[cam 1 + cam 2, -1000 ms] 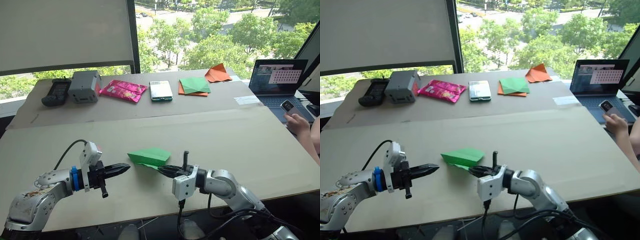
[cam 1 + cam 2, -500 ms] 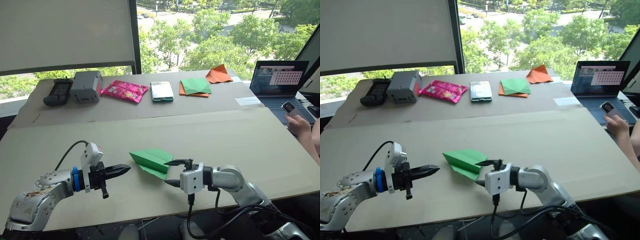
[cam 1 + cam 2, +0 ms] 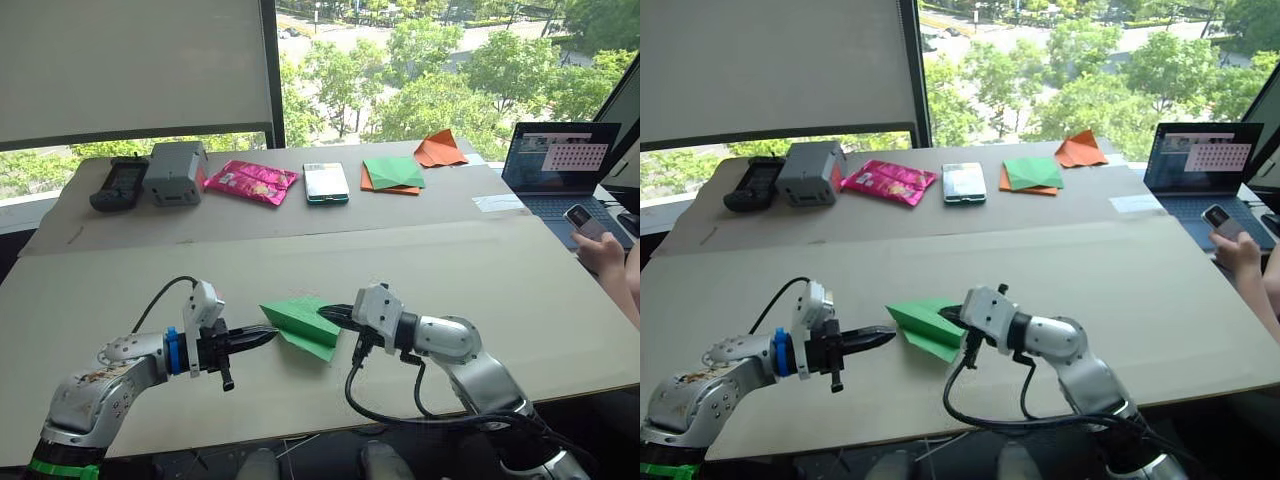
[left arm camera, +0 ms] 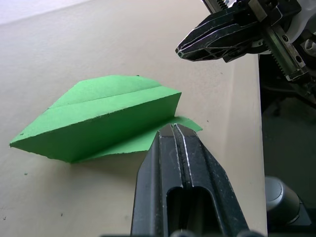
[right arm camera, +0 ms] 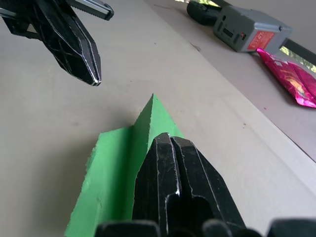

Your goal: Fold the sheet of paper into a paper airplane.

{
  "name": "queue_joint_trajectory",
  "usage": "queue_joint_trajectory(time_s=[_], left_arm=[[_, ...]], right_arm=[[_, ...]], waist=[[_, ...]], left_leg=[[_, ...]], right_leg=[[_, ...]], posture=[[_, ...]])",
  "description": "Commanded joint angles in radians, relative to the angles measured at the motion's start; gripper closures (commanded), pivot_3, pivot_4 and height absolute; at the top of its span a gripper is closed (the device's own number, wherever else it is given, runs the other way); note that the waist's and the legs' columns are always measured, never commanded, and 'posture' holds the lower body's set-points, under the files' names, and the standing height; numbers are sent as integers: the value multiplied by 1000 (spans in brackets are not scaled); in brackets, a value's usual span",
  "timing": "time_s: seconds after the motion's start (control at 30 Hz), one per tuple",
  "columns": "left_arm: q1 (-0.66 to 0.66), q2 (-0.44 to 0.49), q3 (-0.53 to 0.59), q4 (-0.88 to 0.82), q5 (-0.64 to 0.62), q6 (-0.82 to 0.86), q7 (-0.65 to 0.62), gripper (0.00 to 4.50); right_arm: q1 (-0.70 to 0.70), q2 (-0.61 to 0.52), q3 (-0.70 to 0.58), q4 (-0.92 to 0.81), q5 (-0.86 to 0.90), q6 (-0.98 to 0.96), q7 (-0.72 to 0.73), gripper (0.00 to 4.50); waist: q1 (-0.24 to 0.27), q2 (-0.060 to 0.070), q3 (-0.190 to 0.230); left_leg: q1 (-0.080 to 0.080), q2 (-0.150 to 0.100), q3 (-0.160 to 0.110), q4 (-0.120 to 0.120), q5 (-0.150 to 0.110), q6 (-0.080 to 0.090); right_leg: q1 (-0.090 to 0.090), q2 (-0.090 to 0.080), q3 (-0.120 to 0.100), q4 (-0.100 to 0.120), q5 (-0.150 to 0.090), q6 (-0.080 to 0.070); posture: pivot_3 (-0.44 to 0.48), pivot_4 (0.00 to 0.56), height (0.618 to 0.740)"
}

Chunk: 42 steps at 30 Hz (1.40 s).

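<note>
The sheet of paper, bright green, lies on the near table folded into a pointed wedge, with one layer raised over a flat flap. My left gripper is shut, its tip at the paper's left edge; in the left wrist view it rests at the rim of the lower flap. On the other side of the wedge my right gripper is also shut. In the right wrist view its tip sits over the green paper, without paper visibly between the fingers.
Along the back table stand a black handheld device, a grey box, a pink packet, a white pack, a darker green square on orange paper and an orange pointed shape. At the right are a laptop and a person's hand.
My right gripper, open earlier, has shut and swung in to the paper's right edge. My left gripper has moved right up to the paper, which now lies flatter.
</note>
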Motion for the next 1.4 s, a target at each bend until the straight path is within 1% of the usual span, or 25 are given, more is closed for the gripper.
queue_joint_trajectory(time_s=[0.03,0.17,0.23,0.4,0.53,0.6,0.73,0.97,1.2,1.4], left_arm=[[-40,-43,-56,22,38,-48,-4,4500],[-63,-78,-135,107,132,-113,-7,4500],[-61,-78,-167,143,185,-158,-16,4500],[-50,-64,-189,155,225,-188,-35,4500],[-31,-84,-196,136,224,-185,-28,4500],[-19,-82,-195,126,224,-181,-27,4500],[4,-71,-187,108,226,-178,-22,4500],[21,-63,-177,93,226,-174,-11,4500],[28,-50,-155,71,213,-156,-1,4500],[35,-31,-133,47,195,-133,-4,4500]], right_arm=[[-16,35,-37,-42,24,63,-44,4460],[0,35,-29,-86,42,118,-37,4460],[5,30,-24,-102,38,149,-39,4460],[0,22,-9,-104,25,246,-44,4460],[-11,31,8,-64,9,282,-58,4460],[-13,42,10,-74,24,294,-54,4460],[-14,57,38,-61,12,331,-63,4460],[4,40,74,-50,8,365,-53,4460],[17,33,109,-64,16,356,-30,4460],[24,25,143,-23,-6,355,-37,4460]], waist=[[-1,0,0],[-3,1,-1],[-4,1,-1],[-4,1,-1],[-4,1,-1],[-4,1,-1],[-4,1,-1],[-4,1,-1],[-5,1,-1],[-5,1,0]], left_leg=[[-1,0,0,0,0,0],[-1,0,0,0,2,3],[0,0,0,-1,3,5],[-1,0,-1,-1,3,4],[0,0,-1,-1,2,3],[-1,0,-1,-1,0,1],[0,0,-1,-1,0,1],[0,0,-1,-1,0,0],[-1,0,-1,-1,0,0],[-1,0,-1,-1,0,0]], right_leg=[[0,0,0,0,0,0],[1,1,0,1,0,0],[1,1,0,2,0,0],[1,1,0,2,0,0],[0,1,0,1,0,0],[0,1,0,1,0,0],[0,1,0,2,0,0],[0,0,0,1,0,0],[-1,0,0,1,0,0],[-1,0,0,1,0,0]], posture=[[0,150,732],[0,150,732],[0,150,732],[0,150,732],[0,150,732],[0,150,732],[0,150,732],[0,150,732],[0,150,732],[0,150,732]])
